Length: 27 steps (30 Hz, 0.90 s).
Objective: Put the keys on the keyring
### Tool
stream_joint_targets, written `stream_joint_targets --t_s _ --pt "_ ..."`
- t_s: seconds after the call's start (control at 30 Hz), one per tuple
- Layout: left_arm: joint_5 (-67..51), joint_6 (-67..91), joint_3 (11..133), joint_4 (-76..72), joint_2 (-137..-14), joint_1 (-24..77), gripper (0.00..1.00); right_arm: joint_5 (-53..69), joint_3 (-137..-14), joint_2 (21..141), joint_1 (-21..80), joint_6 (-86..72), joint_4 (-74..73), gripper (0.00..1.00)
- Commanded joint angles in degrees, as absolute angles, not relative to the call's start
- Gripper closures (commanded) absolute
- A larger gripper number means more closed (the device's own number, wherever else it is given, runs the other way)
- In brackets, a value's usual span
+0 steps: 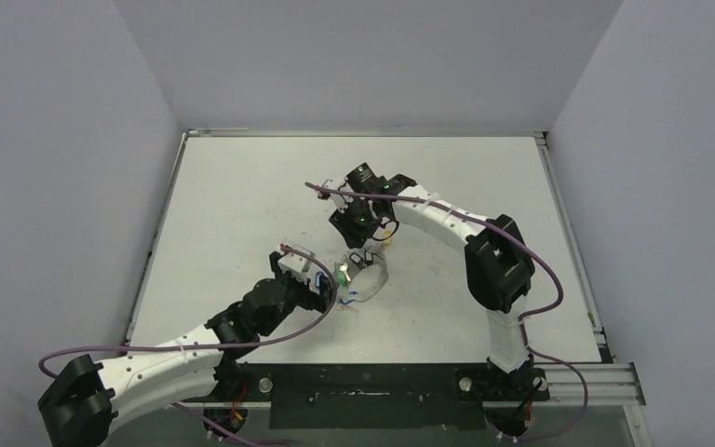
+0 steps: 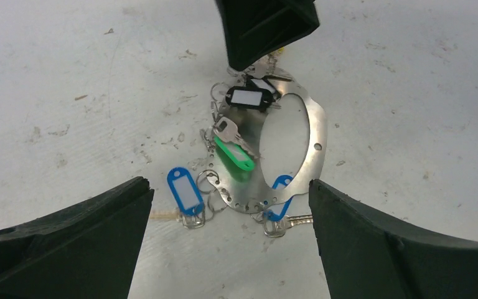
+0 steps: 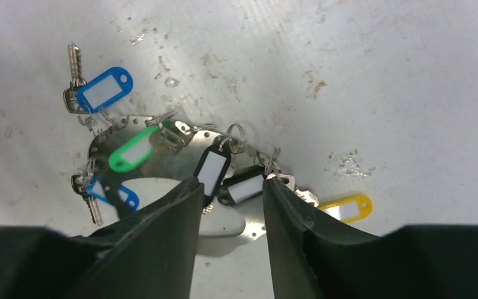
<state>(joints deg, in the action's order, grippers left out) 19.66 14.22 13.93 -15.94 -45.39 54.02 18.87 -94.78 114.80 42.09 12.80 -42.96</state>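
The keyring (image 2: 314, 134) is a flat silvery loop with small holes, lying on the table. Around it lie the keys: a blue-tagged one (image 2: 185, 190) at its left, another blue (image 2: 281, 196) at its near rim, a green one (image 2: 235, 156) across it and black ones (image 2: 249, 98) at its far end. A yellow tag (image 3: 347, 207) lies beside the keyring (image 3: 254, 229). My left gripper (image 2: 230, 184) is wide open just short of the ring, empty. My right gripper (image 3: 229, 182) hangs over the black tags (image 3: 246, 187), jaws apart, gripping nothing.
The white table (image 1: 242, 186) is scuffed and walled by grey panels on three sides. Purple cables (image 1: 549, 270) loop along both arms. The two grippers face each other closely over the ring, the right one's finger (image 2: 264, 25) showing at the top of the left wrist view.
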Motion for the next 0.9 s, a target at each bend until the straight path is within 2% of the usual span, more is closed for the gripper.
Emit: stream_joint_targets --t_s 0.0,0.1,0.17,0.3,0.43,0.53,0.7,0.87 --pt "16.6 17.9 17.3 -13.7 -46.4 49.3 0.03 21.9 -91.1 110.5 38.6 8.1 -32.6 0.53" --pt "9.4 19.4 18.5 -14.0 -48.7 42.1 0.03 21.0 -85.4 106.4 35.8 6.4 -28.3 0.35" --pt "4.6 20.5 19.2 -14.8 -50.6 36.7 0.03 20.5 -80.7 103.3 33.1 4.4 -24.6 0.18" --pt "-2.5 22.0 20.6 -15.7 -54.4 25.3 0.03 20.0 -68.1 94.5 24.8 -0.9 -15.0 0.01" --pt "-4.2 21.9 21.5 -15.6 -55.5 16.5 0.03 19.9 -55.5 87.4 13.9 -8.1 -6.6 0.00" --pt "-1.6 21.1 21.6 -14.6 -54.8 11.5 0.03 14.9 -47.0 81.1 8.5 -9.1 -4.1 0.00" --pt "9.7 18.5 20.2 -12.2 -52.1 7.7 0.03 -1.5 -34.2 67.4 7.5 -6.7 -0.9 0.00" --pt "15.2 19.5 20.7 -10.4 -51.9 5.9 0.04 -9.0 -22.1 58.2 7.6 -6.5 8.3 0.00"
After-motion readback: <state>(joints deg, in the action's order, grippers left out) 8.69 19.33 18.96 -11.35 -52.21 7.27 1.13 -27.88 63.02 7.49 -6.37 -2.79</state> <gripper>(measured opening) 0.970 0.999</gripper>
